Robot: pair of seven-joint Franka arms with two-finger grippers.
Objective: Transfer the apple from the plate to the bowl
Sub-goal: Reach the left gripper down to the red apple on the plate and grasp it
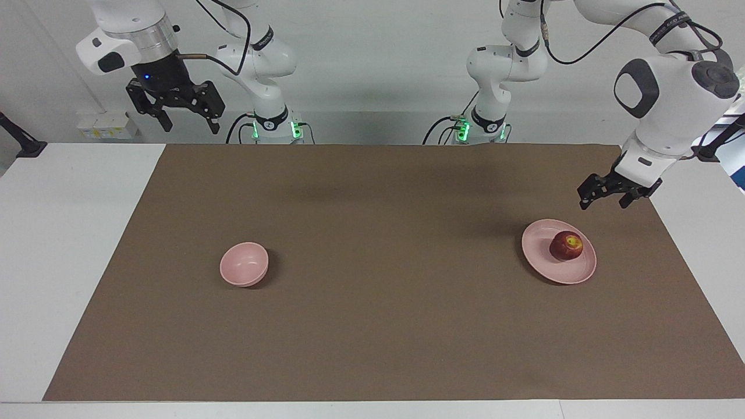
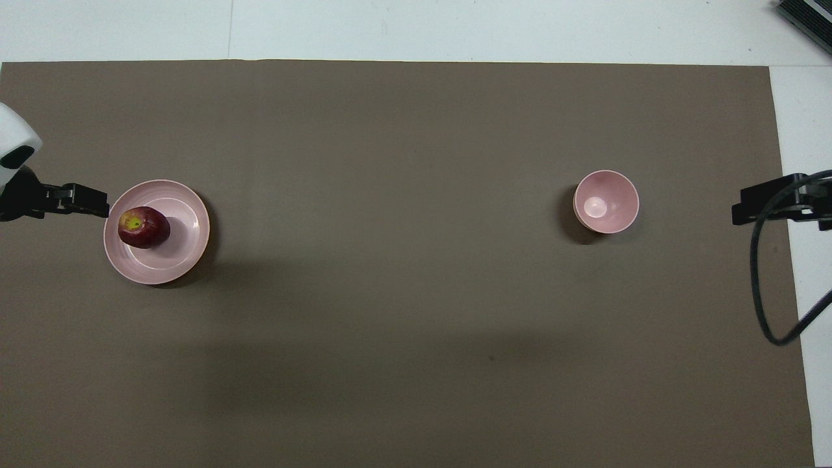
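Observation:
A dark red apple point(image 1: 566, 245) with a yellow patch sits on the flat pink plate point(image 1: 547, 265), toward the left arm's end of the table. It lies off-centre on the plate point(image 2: 190, 218), as the overhead view of the apple point(image 2: 143, 227) shows. My left gripper point(image 1: 602, 203) hangs open and empty above the mat, just outside the plate's rim and clear of the apple. The small deep pink bowl point(image 1: 244, 265) stands empty toward the right arm's end. My right gripper point(image 1: 191, 125) waits open, raised high by its base.
A brown mat point(image 1: 378, 326) covers most of the white table point(image 1: 70, 233). A black cable loop point(image 2: 764, 292) hangs by the right gripper point(image 2: 773, 203) at the mat's edge. A dark clamp point(image 1: 20, 142) sits on the table edge.

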